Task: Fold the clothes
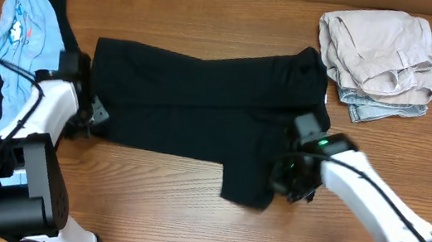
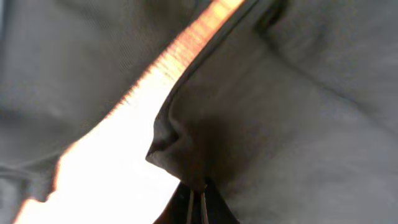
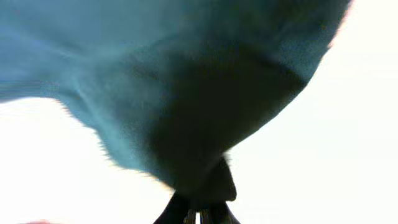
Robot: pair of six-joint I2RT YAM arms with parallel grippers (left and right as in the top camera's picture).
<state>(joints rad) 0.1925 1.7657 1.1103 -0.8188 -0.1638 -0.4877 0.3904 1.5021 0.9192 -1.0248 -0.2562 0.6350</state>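
Observation:
A black garment (image 1: 201, 106) lies spread across the middle of the table. My left gripper (image 1: 93, 113) is shut on its left edge, and the left wrist view shows dark cloth (image 2: 261, 124) pinched between the fingers (image 2: 198, 199). My right gripper (image 1: 287, 181) is shut on the garment's lower right part. The right wrist view shows that cloth (image 3: 199, 106) hanging from the closed fingers (image 3: 199, 214). The cloth there is lifted off the table.
A light blue shirt (image 1: 12, 19) over another dark piece lies at the far left. A folded beige garment (image 1: 380, 51) on a denim piece (image 1: 368, 110) sits at the back right. The wooden table (image 1: 149, 187) shows in front.

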